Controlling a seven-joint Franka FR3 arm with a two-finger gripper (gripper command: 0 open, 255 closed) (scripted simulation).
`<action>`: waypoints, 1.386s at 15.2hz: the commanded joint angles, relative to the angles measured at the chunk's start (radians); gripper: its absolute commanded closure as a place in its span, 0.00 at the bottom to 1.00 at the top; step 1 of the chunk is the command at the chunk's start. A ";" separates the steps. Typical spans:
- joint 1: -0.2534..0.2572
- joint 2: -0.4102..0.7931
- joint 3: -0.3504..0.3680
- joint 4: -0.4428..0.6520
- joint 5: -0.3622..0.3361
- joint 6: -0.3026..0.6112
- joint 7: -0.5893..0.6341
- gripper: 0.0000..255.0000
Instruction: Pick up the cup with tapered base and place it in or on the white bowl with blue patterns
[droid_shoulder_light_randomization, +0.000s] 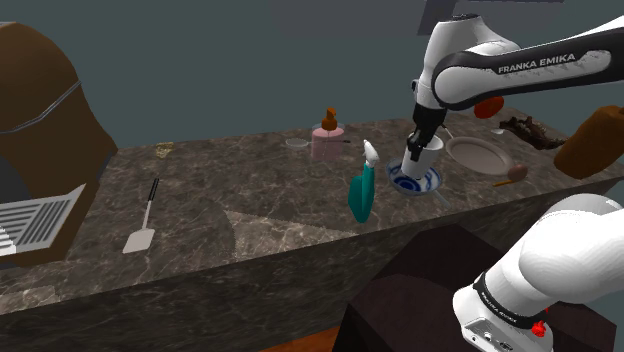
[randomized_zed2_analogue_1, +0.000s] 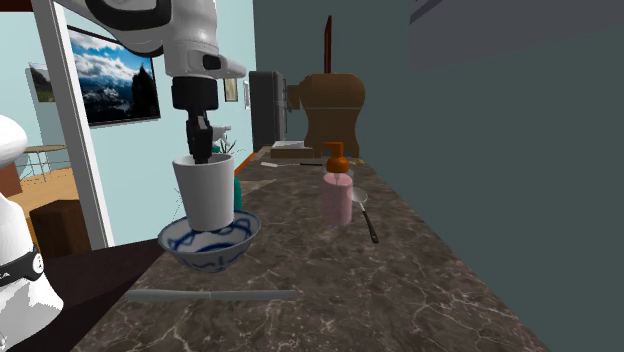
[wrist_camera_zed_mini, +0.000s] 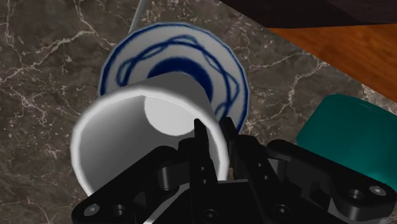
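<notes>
As the shoulder view has it, the arm (droid_shoulder_light_randomization: 505, 68) rises from the stand (droid_shoulder_light_randomization: 420, 295) at lower right, swings its labelled forearm across the upper right of the frame and turns the wrist straight down over the counter (droid_shoulder_light_randomization: 250, 200). You will find the gripper (droid_shoulder_light_randomization: 418, 150) right of centre, pointing down onto the white cup (droid_shoulder_light_randomization: 424, 158). In the wrist view, one finger sits inside the cup's mouth and the other outside, and the two pinch the wall at the rim, so the cup is held. The cup narrows toward its base. In the second exterior view it stands at centre left, leaning slightly, with its base down inside the rim of the white bowl (randomized_zed2_analogue_1: 208, 245) with blue patterns. You cannot tell from these frames whether the base touches the bowl's floor. The bowl rests on the dark marbled counter, near its front edge. Just to the shoulder view's left of the bowl stands a teal spray bottle (droid_shoulder_light_randomization: 360, 195). A pink soap dispenser (droid_shoulder_light_randomization: 327, 142) stands behind that, further up the frame. A pale plate (droid_shoulder_light_randomization: 478, 152) lies to the right of the cup, and a spatula (droid_shoulder_light_randomization: 142, 222) lies well apart at left.
</notes>
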 joint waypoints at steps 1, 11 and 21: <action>0.000 0.000 0.000 -0.001 0.000 0.002 0.000 1.00; 0.002 -0.010 0.004 0.025 0.004 -0.035 -0.001 0.00; 0.008 -0.030 0.016 0.105 0.016 -0.135 -0.004 0.00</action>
